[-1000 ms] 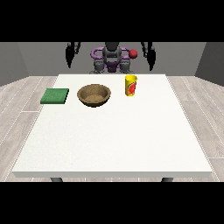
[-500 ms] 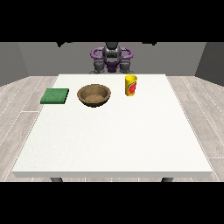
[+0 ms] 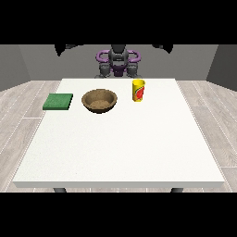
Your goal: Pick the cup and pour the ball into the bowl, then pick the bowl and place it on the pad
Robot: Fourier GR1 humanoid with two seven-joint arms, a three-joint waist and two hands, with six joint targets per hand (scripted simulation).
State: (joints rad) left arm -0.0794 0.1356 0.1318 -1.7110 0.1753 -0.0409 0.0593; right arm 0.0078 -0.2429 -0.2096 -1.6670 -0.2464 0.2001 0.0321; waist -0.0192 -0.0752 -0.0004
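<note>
The robot [image 3: 118,62] stands upright behind the far edge of the table [image 3: 120,139], both arms raised high and spread wide. The hand at the view's left [image 3: 65,47] and the hand at the view's right [image 3: 165,46] show only as dark shapes, their fingers indistinct.

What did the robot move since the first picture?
Its arms went up and out: both robot hands hung beside its body earlier, and now only dark bits show at the top edge, at the view's left and right. Nothing was picked up. The cup, bowl and green pad stayed put.
</note>
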